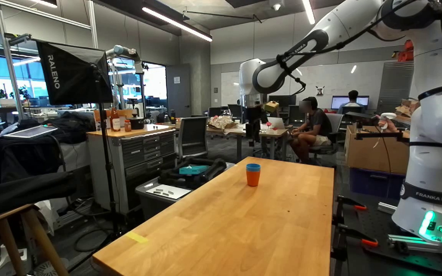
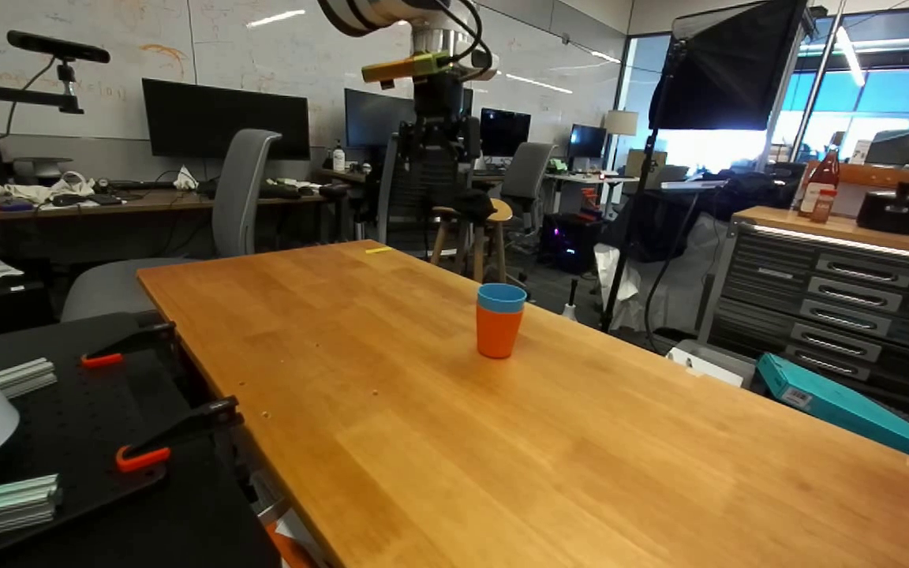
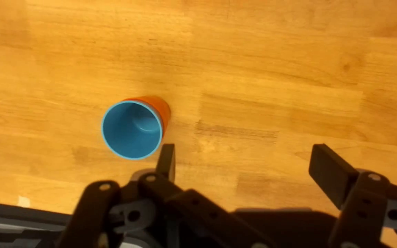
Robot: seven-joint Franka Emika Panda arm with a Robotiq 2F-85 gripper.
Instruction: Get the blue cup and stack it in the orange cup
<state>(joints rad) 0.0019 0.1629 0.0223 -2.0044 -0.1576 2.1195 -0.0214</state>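
The blue cup (image 1: 253, 167) sits nested inside the orange cup (image 1: 253, 178), with only its blue upper band and rim showing. The stack stands upright on the wooden table. In an exterior view the blue cup (image 2: 502, 300) and orange cup (image 2: 497, 334) show the same way. In the wrist view I look down into the blue cup (image 3: 129, 132); a strip of the orange cup (image 3: 159, 107) shows behind its rim. My gripper (image 3: 243, 150) is open, with nothing between its fingers. The stack is left of the left finger in this view. My gripper (image 1: 252, 138) hangs well above the table.
The wooden table (image 1: 274, 226) has a yellow tape strip (image 1: 137, 237) near one end. Beside it stand a grey bin with a teal box (image 1: 193, 170) and a drawer cabinet (image 2: 841, 292). Clamps (image 2: 143, 457) hold the robot's side. A softbox light (image 1: 75, 74) stands further off.
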